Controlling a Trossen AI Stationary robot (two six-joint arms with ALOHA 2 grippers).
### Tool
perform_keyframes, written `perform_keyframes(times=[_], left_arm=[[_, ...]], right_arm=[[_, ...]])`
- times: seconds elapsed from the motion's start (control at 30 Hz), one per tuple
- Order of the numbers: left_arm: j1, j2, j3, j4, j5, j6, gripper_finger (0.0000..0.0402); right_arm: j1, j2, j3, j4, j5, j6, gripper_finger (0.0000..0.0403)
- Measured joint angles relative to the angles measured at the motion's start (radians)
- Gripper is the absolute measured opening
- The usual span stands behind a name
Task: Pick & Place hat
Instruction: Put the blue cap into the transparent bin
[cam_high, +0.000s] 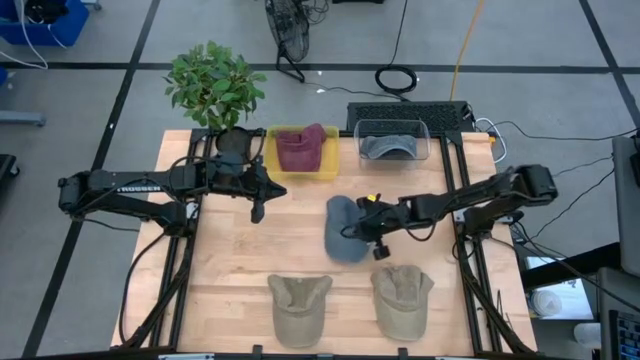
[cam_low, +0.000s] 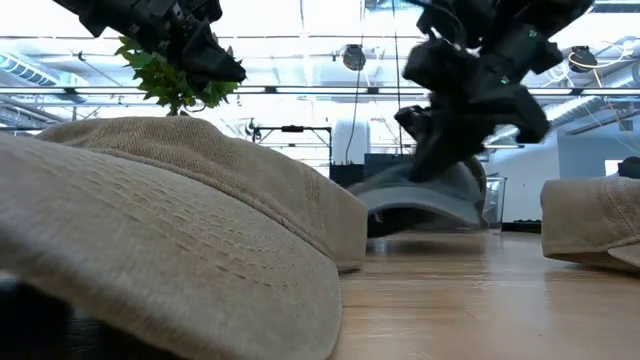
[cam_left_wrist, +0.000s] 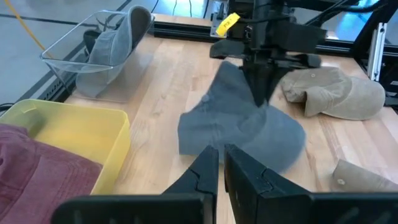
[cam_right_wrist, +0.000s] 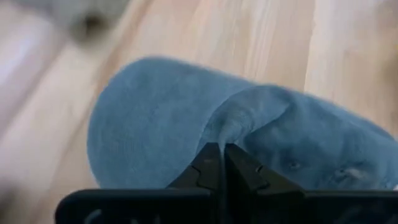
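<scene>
A blue-grey hat (cam_high: 338, 232) lies in the middle of the table, and also shows in the left wrist view (cam_left_wrist: 249, 127) and in the low view (cam_low: 425, 200). My right gripper (cam_high: 364, 232) is over its right side, shut on its crown. My left gripper (cam_high: 258, 208) hangs shut above bare wood, left of the hat and near the yellow bin, holding nothing (cam_left_wrist: 221, 165). In the low view, the hat's brim hangs just above the table. Whether any part of the hat rests on the wood, I cannot tell. My right gripper (cam_right_wrist: 222, 155) pinches a raised fold of the blue-grey hat's crown (cam_right_wrist: 231, 124) between its two fingers. It comes slanting down from the table's right side. The cloth bunches up into the fingertips, and the rest of the hat spreads out below them.
Two tan hats (cam_high: 300, 305) (cam_high: 402, 298) lie near the table's near edge. At the far edge, a yellow bin (cam_high: 332, 170) holds a maroon hat (cam_high: 300, 148), and a clear bin (cam_high: 424, 135) holds a grey hat (cam_high: 392, 147). A potted plant (cam_high: 215, 85) stands at the far left corner.
</scene>
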Motion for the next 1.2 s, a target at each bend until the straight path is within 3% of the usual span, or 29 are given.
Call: perform_keyframes(times=[0.23, 0.53, 0.67, 0.8, 0.93, 1.2], left_arm=[[0.000, 0.000, 0.000, 0.001, 0.000, 0.001, 0.0031], [0.000, 0.000, 0.000, 0.001, 0.000, -0.002, 0.0031], [0.001, 0.000, 0.000, 0.001, 0.000, 0.002, 0.0031], [0.001, 0.000, 0.000, 0.001, 0.000, 0.001, 0.0031], [0.000, 0.000, 0.000, 0.001, 0.000, 0.001, 0.0031], [0.000, 0.000, 0.000, 0.000, 0.000, 0.002, 0.0031]], right_arm=[[-0.036, -0.050, 0.000, -0.183, -0.012, 0.085, 0.0014], [-0.062, -0.050, 0.000, -0.169, 0.015, 0.205, 0.0107], [-0.061, -0.035, 0.000, -0.025, 0.039, 0.363, 0.0137], [-0.036, -0.017, 0.001, 0.037, 0.012, 0.456, 0.0145], [-0.034, 0.000, 0.000, -0.036, 0.015, 0.528, 0.0141], [-0.027, 0.055, 0.000, -0.029, 0.050, 0.535, 0.0141]])
